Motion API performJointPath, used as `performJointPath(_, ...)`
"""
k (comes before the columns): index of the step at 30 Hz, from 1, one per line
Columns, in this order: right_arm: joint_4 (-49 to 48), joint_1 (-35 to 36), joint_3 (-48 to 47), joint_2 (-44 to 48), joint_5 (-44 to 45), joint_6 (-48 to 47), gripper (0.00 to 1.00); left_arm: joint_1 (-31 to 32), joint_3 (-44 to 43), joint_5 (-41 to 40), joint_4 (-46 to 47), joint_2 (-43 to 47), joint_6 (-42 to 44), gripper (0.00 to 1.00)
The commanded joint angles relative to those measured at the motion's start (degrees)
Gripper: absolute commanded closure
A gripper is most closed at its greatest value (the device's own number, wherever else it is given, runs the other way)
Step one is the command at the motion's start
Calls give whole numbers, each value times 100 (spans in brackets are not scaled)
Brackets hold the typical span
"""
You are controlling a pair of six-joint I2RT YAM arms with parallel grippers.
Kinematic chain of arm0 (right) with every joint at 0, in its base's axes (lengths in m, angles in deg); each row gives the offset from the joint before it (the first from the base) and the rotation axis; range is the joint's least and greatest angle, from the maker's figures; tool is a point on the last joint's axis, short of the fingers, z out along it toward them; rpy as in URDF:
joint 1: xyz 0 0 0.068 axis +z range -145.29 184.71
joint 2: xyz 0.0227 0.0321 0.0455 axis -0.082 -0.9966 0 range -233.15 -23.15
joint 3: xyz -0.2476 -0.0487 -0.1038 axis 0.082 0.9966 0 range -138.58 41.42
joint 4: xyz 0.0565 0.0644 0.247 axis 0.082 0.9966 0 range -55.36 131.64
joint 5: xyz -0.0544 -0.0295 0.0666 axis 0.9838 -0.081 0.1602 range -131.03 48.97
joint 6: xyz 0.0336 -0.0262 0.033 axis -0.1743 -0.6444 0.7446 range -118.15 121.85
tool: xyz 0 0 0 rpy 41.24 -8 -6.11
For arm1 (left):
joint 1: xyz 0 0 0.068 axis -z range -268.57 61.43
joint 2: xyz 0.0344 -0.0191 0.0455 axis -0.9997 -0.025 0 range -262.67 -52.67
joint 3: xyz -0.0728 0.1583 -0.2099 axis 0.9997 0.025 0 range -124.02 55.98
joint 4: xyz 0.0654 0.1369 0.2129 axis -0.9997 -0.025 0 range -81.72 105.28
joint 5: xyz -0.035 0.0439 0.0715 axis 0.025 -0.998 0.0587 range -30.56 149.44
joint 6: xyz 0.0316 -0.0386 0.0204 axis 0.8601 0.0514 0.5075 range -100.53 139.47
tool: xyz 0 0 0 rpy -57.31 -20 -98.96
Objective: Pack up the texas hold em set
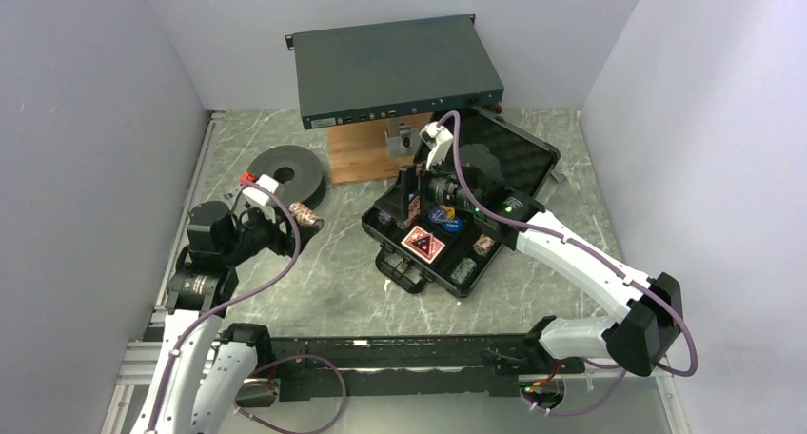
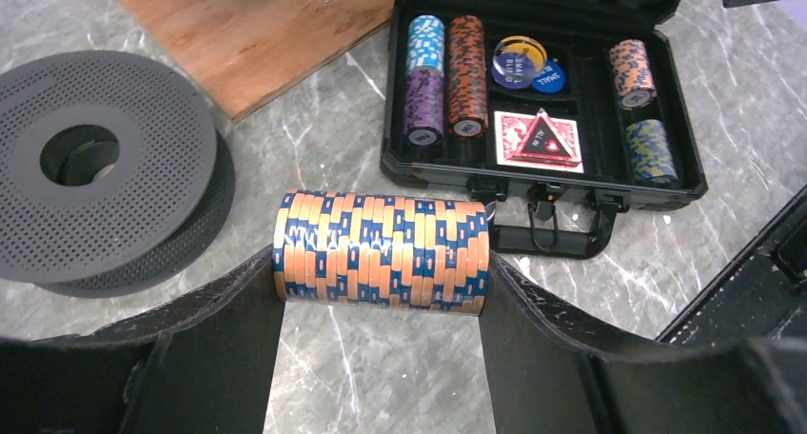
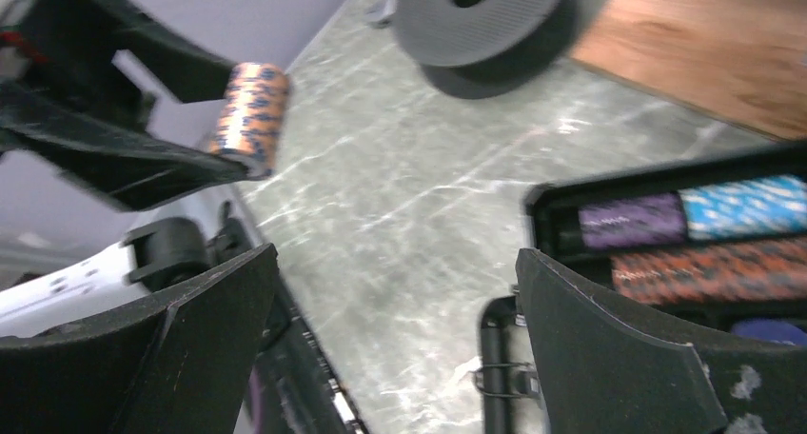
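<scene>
The black case [image 1: 521,156] of the texas hold em set lies open mid-table, foam lid tipped back. In the left wrist view its tray [image 2: 447,179] holds a blue-and-purple chip roll [image 2: 425,77], an orange roll [image 2: 467,72], two rolls at the right [image 2: 639,110], round buttons [image 2: 521,61] and the red-black triangle [image 2: 539,137] on a red card deck. My left gripper [image 1: 305,213] is shut on an orange-and-blue chip roll [image 2: 381,251], held above the marble left of the case. My right gripper [image 1: 407,191] hovers open over the case's left end [image 3: 533,206], with nothing between its fingers [image 3: 609,339].
A dark round spool [image 1: 285,172] lies behind my left gripper. A wooden board [image 1: 366,153] sits behind the case under a large grey electronics box [image 1: 395,68]. Walls close in on both sides. A black rail [image 1: 400,353] runs along the near edge.
</scene>
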Motion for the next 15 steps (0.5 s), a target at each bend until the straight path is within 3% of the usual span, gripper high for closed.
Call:
performJointPath(1,-897,27,-121,-41,-1524,283,0,93,6,450,690,280,179,100)
performJointPath(8,-1596,90,-18,-115,-2432,554,0,227,112,722,847,544,259,100)
performJointPath(15,-1675,347,-110,-287,-2532,650,0,269,158,1060,906,794,381,100)
